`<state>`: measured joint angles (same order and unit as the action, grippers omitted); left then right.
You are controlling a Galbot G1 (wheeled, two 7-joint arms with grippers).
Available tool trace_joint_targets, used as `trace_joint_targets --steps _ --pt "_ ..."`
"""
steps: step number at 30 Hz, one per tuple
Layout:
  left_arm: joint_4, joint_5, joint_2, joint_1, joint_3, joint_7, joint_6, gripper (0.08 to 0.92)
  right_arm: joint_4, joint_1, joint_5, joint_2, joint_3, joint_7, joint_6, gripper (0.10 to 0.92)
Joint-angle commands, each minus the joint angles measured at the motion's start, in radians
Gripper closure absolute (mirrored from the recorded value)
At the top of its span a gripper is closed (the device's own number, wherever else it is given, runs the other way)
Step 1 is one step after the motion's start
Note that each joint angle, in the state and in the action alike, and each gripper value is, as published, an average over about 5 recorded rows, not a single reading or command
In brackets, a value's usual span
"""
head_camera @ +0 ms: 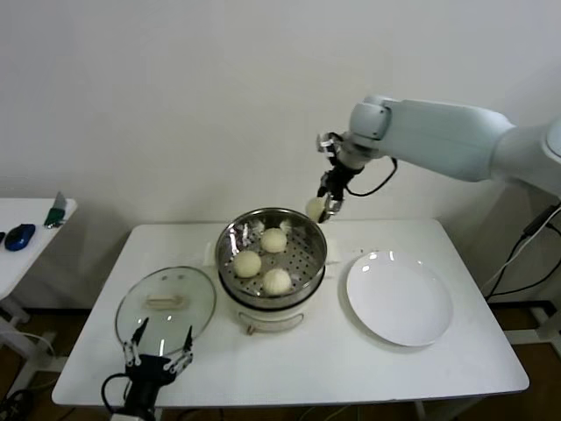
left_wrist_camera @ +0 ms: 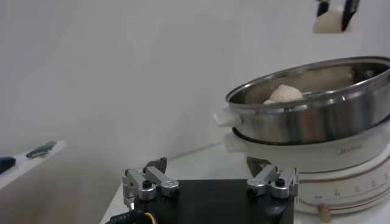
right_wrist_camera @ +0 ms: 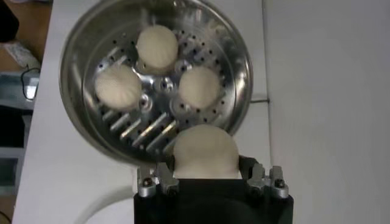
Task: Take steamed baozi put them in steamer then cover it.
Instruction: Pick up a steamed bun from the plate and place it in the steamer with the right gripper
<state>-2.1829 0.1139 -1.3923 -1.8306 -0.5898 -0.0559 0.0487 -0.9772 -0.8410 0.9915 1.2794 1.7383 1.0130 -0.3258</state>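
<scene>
Cream-white domed dough buns (head_camera: 262, 261) sit on the perforated tray of the shiny steel round steamer (head_camera: 308, 274), beside a plain white plate (head_camera: 399, 297) and what looks like a clear, metal-rimmed glass lid (head_camera: 166, 301).

Three baozi (head_camera: 263, 260) in steamer (head_camera: 230, 263); cover (head_camera: 166, 303) flat beside it.

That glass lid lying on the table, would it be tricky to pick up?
Probably. The lid lies flat and wide, so only its bar handle offers a hold. Glass looks smooth, likely slippery and breakable if dropped. The open left hand waits beside it.
</scene>
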Motion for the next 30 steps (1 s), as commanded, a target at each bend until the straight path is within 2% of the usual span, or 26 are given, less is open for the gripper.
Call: trace_joint_targets --steps 1,12,24,27,30 --pt "-0.003 0.007 -0.002 0.023 0.005 -0.016 0.024 0.177 -0.012 0.03 0.115 0.175 0.081 -0.081 -0.064 0.347" --pt "0.013 -0.013 0.009 0.025 -0.003 -0.018 0.023 0.177 -0.013 0.131 0.005 0.177 0.103 -0.084 -0.063 0.347" --pt "0.024 -0.029 0.016 0.039 -0.014 -0.017 0.027 0.177 0.001 0.17 -0.045 0.165 0.096 -0.096 -0.06 0.343" --pt "0.024 -0.029 0.016 0.043 -0.014 -0.017 0.029 0.177 0.0 0.171 -0.054 0.162 0.091 -0.099 -0.062 0.324" --pt "0.022 -0.03 0.017 0.043 -0.014 -0.017 0.031 0.177 -0.001 0.17 -0.057 0.157 0.078 -0.097 -0.063 0.267"
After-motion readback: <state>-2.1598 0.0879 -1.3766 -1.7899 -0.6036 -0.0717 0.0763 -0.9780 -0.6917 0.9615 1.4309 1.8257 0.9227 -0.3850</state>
